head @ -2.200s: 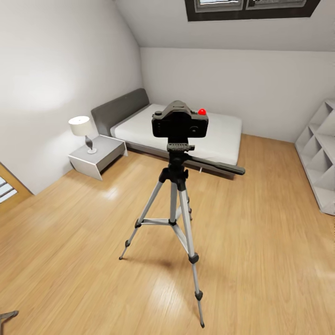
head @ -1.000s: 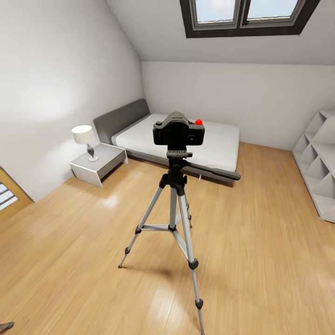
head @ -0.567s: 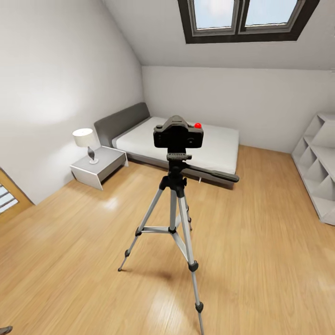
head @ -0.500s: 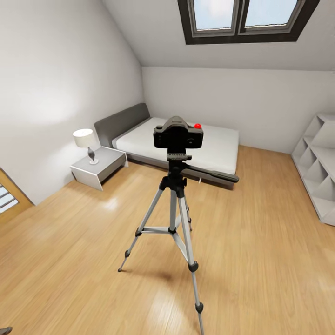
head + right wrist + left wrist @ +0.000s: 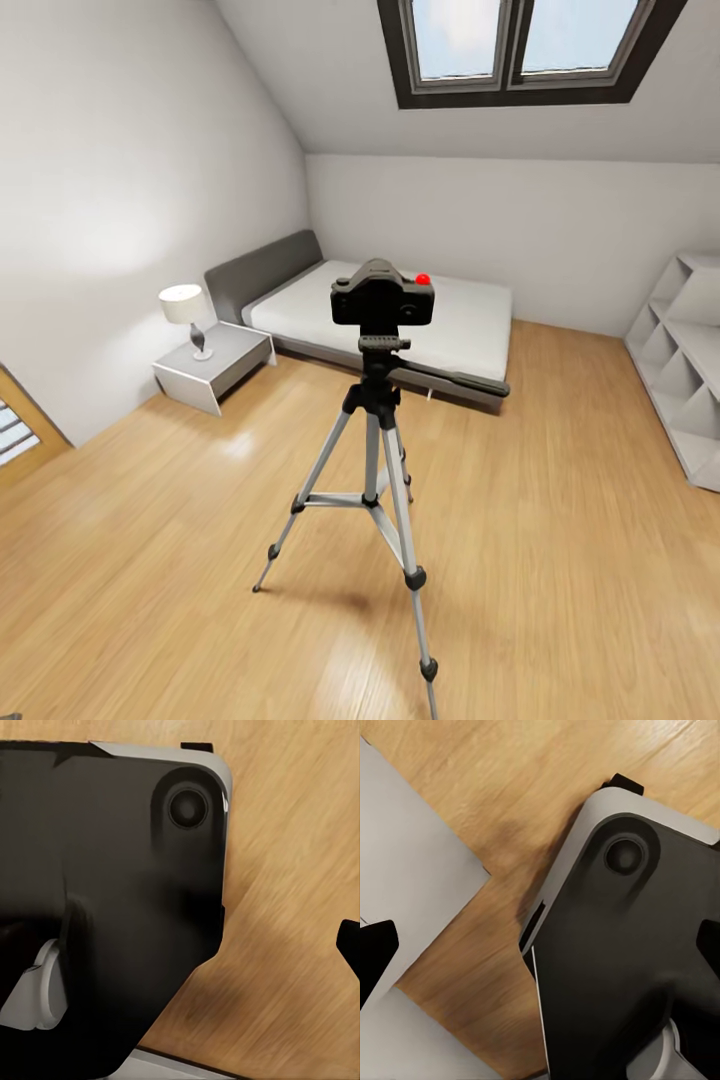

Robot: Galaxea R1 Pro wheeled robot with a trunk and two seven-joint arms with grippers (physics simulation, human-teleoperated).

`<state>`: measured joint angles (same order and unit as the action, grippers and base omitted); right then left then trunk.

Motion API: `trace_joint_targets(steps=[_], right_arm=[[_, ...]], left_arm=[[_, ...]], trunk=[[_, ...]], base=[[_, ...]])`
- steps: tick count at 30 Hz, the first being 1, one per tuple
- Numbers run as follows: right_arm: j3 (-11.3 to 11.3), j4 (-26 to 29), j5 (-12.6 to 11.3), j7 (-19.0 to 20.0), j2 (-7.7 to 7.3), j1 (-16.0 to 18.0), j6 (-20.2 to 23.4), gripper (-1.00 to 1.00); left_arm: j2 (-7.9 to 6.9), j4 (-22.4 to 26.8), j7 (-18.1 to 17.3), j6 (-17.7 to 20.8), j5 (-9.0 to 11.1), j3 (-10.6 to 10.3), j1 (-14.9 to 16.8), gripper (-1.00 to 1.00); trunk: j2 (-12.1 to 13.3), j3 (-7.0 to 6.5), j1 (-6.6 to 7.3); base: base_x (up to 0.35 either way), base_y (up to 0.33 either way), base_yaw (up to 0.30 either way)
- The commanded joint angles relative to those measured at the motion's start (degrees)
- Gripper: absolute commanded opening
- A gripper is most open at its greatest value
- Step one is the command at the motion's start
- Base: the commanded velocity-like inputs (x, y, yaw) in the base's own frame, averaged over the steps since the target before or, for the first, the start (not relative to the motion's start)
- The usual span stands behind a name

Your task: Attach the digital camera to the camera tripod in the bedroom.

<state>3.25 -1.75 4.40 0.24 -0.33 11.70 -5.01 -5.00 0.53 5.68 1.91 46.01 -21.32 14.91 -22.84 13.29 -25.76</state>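
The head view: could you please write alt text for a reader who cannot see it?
A black camera with a red button sits on top of a silver tripod standing on a light wood floor. Behind it are a low grey bed, a nightstand with a white lamp, a skylight and white shelves.

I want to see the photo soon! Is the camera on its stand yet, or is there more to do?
It looks done: the digital camera sits upright on the head plate of the camera tripod, which stands on the wood floor in front of the bed. Nothing is holding the camera. Whether it is locked on tight cannot be told. Nothing looks left.
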Motion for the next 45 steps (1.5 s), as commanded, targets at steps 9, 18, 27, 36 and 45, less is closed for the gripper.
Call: trace_joint_targets(steps=[9,18,27,36,45], right_arm=[[0.36,-0.19,0.44,0.02,-0.02,0.08,-0.35,1.00],[0.36,-0.19,0.44,0.02,-0.02,0.08,-0.35,1.00],[0.36,-0.19,0.46,0.02,-0.01,0.08,-0.35,1.00],[0.36,-0.19,0.45,0.02,-0.02,0.08,-0.35,1.00],[0.36,-0.19,0.44,0.02,-0.02,0.08,-0.35,1.00]], left_arm=[[-0.01,0.06,0.21,0.20,0.40,-0.48,0.03,1.00],[-0.01,0.08,0.21,0.20,0.40,-0.48,0.03,1.00],[-0.01,0.08,0.21,0.20,0.40,-0.48,0.03,1.00],[-0.01,0.09,0.21,0.20,0.40,-0.48,0.03,1.00],[-0.01,0.09,0.21,0.20,0.40,-0.48,0.03,1.00]], trunk=[[-0.10,-0.70,-0.03],[-0.10,-1.50,-0.03],[-0.10,-2.30,-0.03],[-0.10,-3.09,-0.03],[-0.10,-3.89,-0.03]], base=[[0.000,0.000,0.000],[0.000,0.000,0.000],[0.000,0.000,0.000],[0.000,0.000,0.000],[0.000,0.000,0.000]])
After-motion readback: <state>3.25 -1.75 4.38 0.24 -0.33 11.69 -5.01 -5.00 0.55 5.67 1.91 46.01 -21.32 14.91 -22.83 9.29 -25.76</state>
